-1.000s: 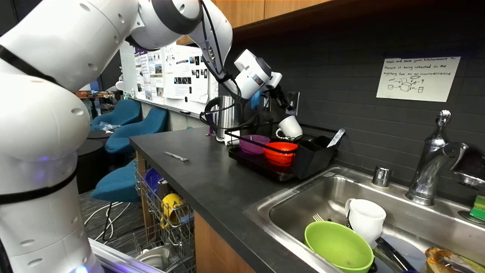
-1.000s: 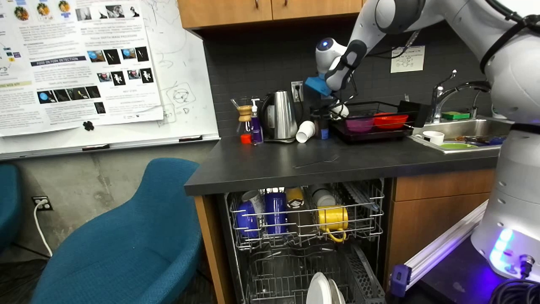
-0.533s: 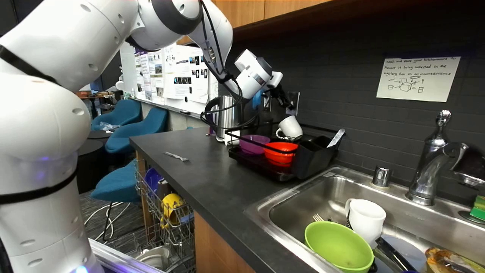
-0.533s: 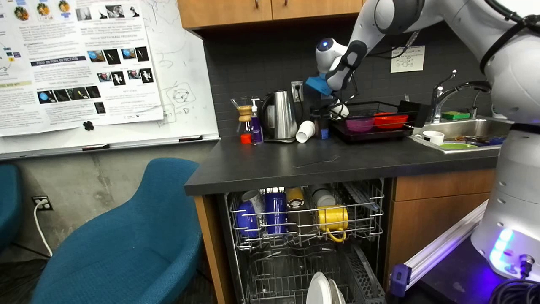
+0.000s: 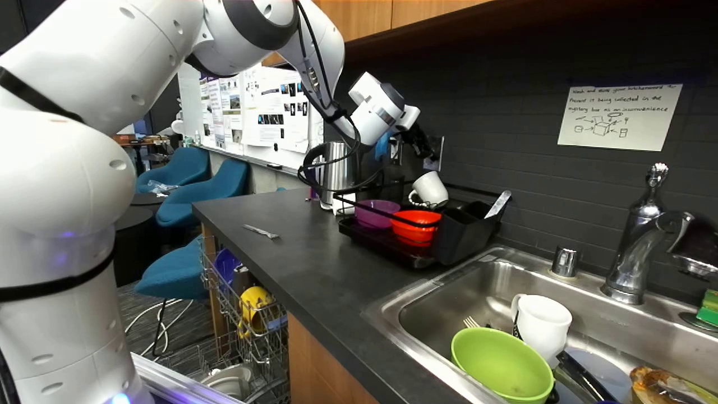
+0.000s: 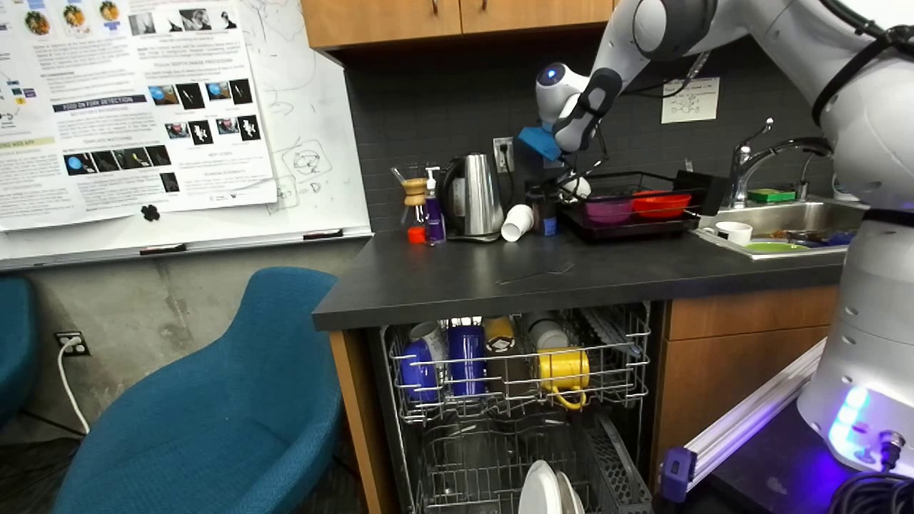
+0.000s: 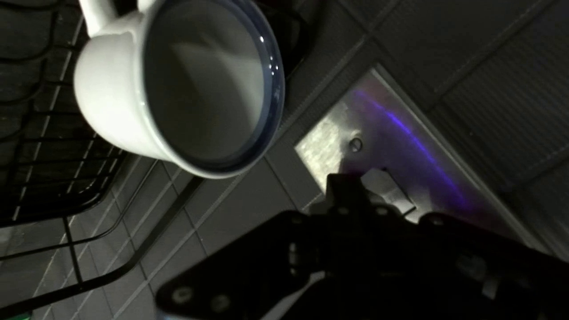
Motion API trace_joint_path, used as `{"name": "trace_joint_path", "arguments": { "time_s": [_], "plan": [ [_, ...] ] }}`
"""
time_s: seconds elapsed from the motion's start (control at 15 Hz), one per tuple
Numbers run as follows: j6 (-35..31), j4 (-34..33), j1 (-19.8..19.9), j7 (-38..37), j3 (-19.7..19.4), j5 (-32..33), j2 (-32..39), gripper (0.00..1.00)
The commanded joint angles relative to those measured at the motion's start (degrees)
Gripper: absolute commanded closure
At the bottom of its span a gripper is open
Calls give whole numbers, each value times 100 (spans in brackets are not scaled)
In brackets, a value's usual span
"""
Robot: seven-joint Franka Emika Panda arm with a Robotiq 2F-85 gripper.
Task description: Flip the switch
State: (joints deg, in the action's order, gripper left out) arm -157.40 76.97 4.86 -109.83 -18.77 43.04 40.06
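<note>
Small delta: in an exterior view my black two-finger gripper point(image 5: 431, 155) sits a hair further toward 2 o'clock than half a second ago. Wrist view: fingers point(image 7: 340, 193) look closed together, no load visible. Pale grey toggle switch point(image 7: 391, 192) is just beside them at 3 o'clock, on the shiny metal wall plate point(image 7: 378, 140). Touch and switch position: can't tell, so flip unconfirmed. Reads as fine alignment before a push. White ceramic mug with blue rim point(image 7: 178, 89) near, 10 o'clock; mind it.
</note>
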Motion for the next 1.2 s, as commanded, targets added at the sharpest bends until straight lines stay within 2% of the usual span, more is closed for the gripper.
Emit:
{"name": "trace_joint_path", "arguments": {
  "time_s": [0.0, 0.47, 0.93, 1.13],
  "plan": [
    [-90, -143, 166, -16, 77, -248, 3, 100],
    [-112, -97, 323, 72, 366, -845, -20, 100],
    [-170, -12, 861, 792, 1208, -1797, -83, 100],
    [-165, -43, 1090, 988, 1456, -2129, -85, 100]
  ]
}}
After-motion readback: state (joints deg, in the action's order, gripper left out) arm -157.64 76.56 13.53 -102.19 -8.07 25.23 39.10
